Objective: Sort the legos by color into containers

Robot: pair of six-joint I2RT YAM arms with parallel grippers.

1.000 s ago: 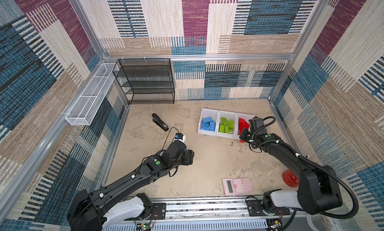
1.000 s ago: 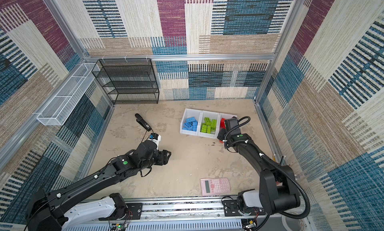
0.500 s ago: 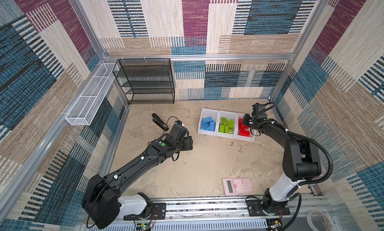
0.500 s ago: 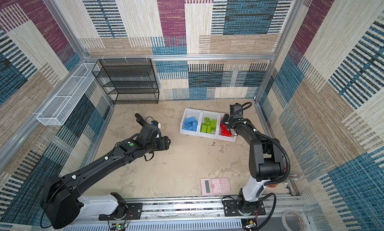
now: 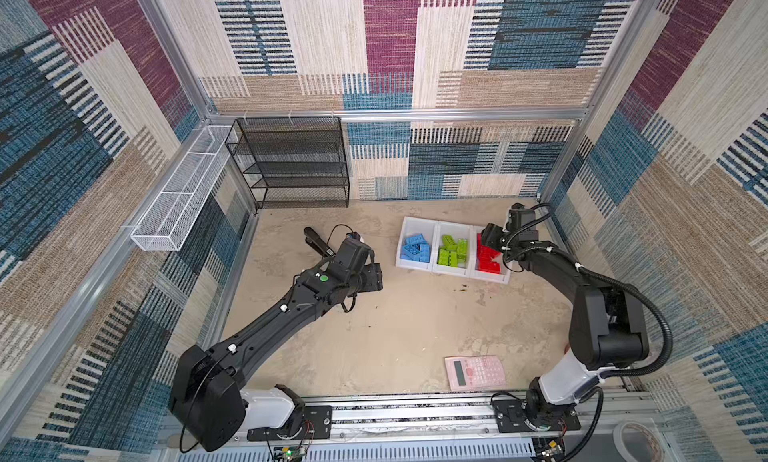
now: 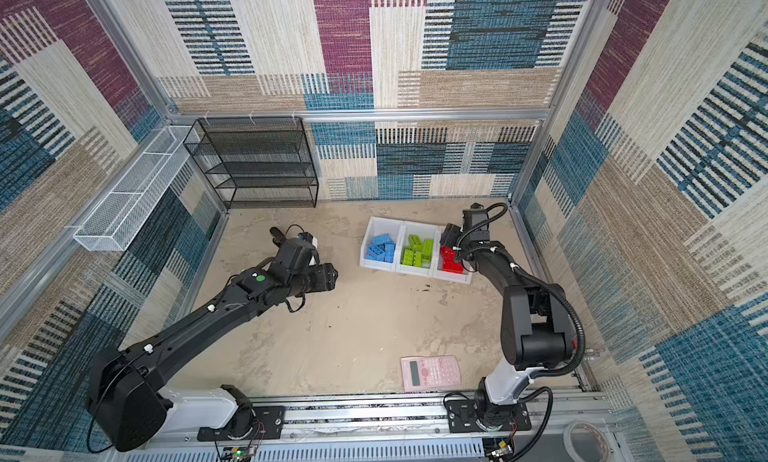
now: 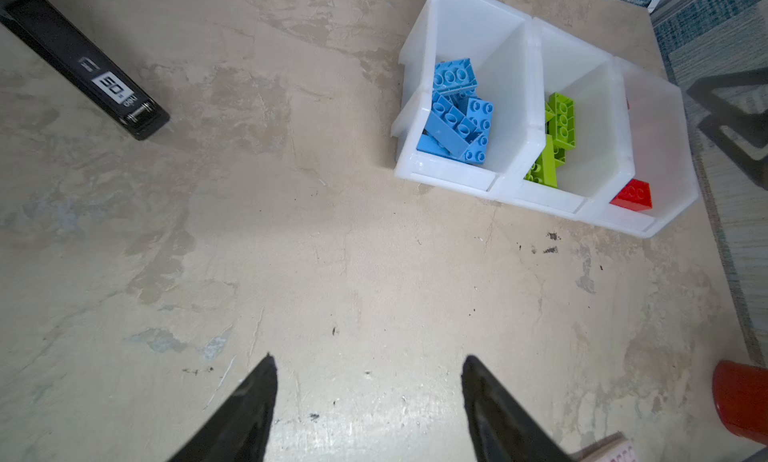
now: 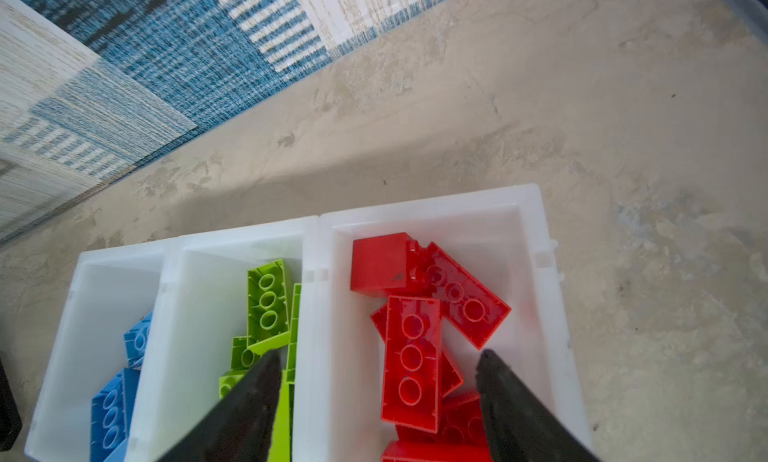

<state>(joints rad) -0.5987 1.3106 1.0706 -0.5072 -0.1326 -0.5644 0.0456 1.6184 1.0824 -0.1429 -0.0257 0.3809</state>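
Legos (image 5: 417, 248) sorted in containers (image 5: 412, 224), right gripper (image 8: 378, 356) spread above

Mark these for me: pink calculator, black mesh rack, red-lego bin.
pink calculator (image 5: 476, 372): in a top view, on its keypad.
black mesh rack (image 5: 291, 167): in a top view, on a middle shelf.
red-lego bin (image 8: 428, 204): right wrist view, on its bare white rim.

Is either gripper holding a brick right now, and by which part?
Nothing is held. The right gripper is open above the red bricks; the left gripper is open over the tabletop.
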